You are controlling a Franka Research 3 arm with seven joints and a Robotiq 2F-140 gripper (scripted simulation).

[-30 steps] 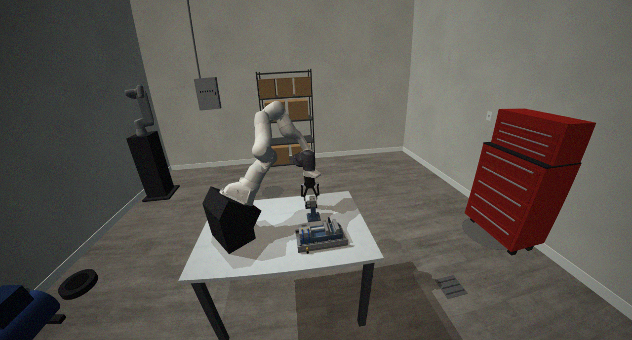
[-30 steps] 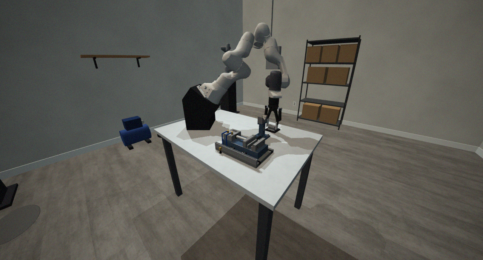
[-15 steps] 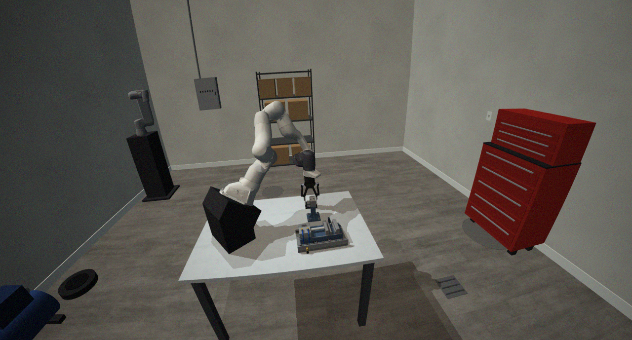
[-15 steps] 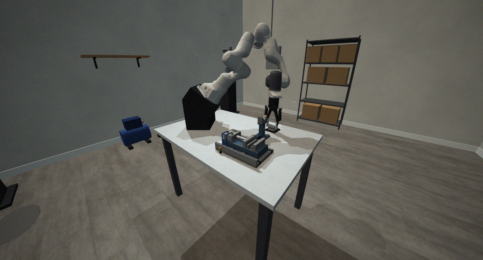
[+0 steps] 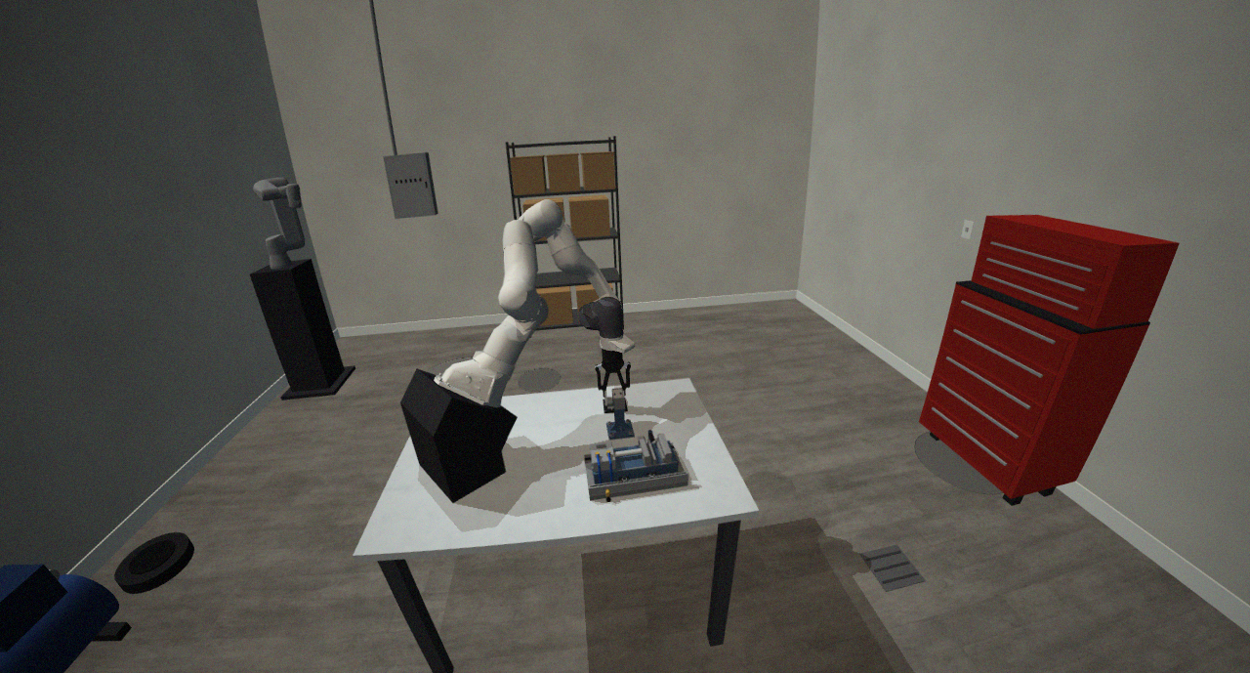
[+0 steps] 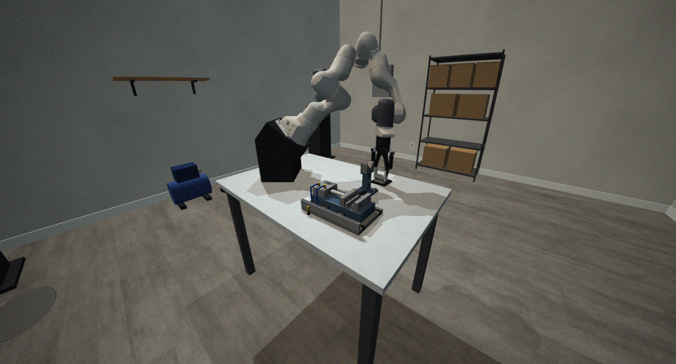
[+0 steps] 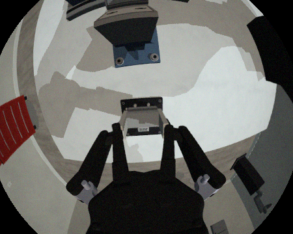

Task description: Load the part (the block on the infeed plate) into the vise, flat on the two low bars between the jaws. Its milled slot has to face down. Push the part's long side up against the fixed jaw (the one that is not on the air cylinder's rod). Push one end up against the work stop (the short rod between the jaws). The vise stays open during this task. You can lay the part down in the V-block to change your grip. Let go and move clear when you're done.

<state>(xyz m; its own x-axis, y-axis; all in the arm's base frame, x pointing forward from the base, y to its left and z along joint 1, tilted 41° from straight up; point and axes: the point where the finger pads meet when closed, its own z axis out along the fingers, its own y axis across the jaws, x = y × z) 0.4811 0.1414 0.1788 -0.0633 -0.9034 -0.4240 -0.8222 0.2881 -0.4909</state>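
The part (image 7: 142, 123) is a small grey block lying on the dark infeed plate (image 7: 141, 103) at the far side of the table. Its upper face looks recessed between two raised edges. My gripper (image 7: 142, 115) points straight down over it, with one finger against each short end, and is shut on the part. In the exterior view the gripper (image 6: 381, 173) stands just behind the V-block (image 6: 366, 171). The vise (image 6: 341, 202) sits in front with its jaws open. In the top view the V-block (image 5: 618, 411) hides most of the part.
My black arm pedestal (image 5: 454, 438) takes up the table's left side. A red tool chest (image 5: 1040, 355) stands off the table to the right.
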